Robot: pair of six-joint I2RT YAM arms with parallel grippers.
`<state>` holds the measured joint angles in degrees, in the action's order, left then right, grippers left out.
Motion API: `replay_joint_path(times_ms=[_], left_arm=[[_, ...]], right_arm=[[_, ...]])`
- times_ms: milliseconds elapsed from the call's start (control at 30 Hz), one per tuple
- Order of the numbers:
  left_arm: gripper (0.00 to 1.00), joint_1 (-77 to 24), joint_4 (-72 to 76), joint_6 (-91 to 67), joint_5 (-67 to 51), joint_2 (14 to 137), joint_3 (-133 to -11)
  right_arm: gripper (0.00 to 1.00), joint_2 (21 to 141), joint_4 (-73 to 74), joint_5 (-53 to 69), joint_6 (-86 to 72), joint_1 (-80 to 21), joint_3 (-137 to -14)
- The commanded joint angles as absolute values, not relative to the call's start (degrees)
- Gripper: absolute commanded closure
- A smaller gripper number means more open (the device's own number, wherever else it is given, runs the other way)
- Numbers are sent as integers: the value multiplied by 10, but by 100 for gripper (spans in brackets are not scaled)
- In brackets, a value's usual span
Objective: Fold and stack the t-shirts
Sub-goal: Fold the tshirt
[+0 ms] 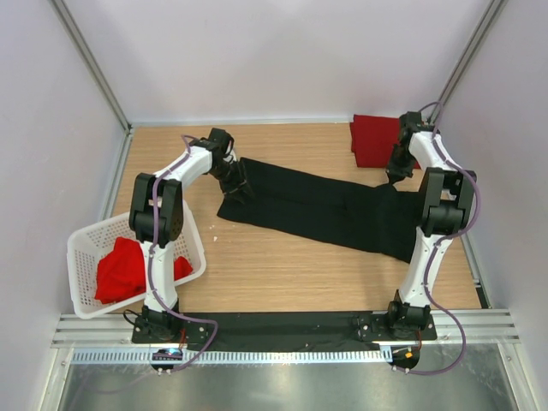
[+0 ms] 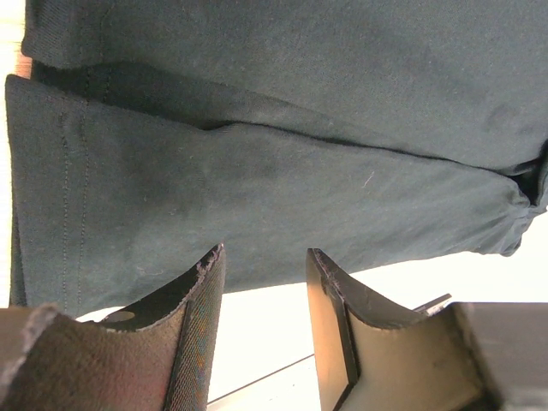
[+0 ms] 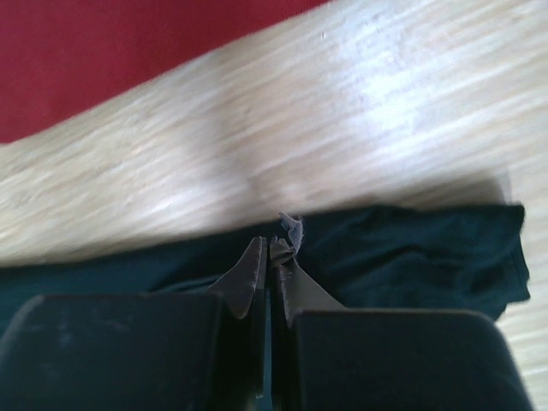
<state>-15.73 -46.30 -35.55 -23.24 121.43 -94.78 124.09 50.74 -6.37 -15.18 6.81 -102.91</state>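
Note:
A black t-shirt point(image 1: 325, 210) lies spread across the middle of the table. It also fills the left wrist view point(image 2: 257, 171) and shows in the right wrist view point(image 3: 411, 257). My left gripper point(image 1: 235, 181) is over the shirt's left end. Its jaws point(image 2: 264, 261) stand open and empty, with the shirt's hem just past the fingertips. My right gripper point(image 1: 398, 175) is at the shirt's far right edge. Its jaws point(image 3: 272, 248) are pressed together, with a thin strip of dark cloth between them. A folded red t-shirt point(image 1: 374, 139) lies at the back right and also shows in the right wrist view point(image 3: 128, 51).
A white lattice basket point(image 1: 86, 248) stands at the near left beside the left arm, with a crumpled red t-shirt point(image 1: 124, 267) in it. Metal frame posts and walls border the table at the back and on both sides.

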Motion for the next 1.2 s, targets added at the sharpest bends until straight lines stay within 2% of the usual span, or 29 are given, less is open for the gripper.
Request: replay_joint_path(times_ms=[0, 100, 733, 900, 1167], left_arm=[[56, -154, -461, -354, -250, 1199, -952], [56, -154, -460, -353, -251, 1196, -949], [57, -155, -450, -363, -266, 1191, -945], [55, -156, -436, -367, -276, 1175, -936], [52, -180, -425, -383, -291, 1145, -926]], right_arm=[[99, 1154, 515, -76, -170, 57, -993], [99, 1104, 519, -69, -184, 55, -930], [99, 958, 539, -52, -247, 26, -764], [99, 898, 536, -34, -272, 18, -685], [98, 851, 559, -90, -244, 18, -615]])
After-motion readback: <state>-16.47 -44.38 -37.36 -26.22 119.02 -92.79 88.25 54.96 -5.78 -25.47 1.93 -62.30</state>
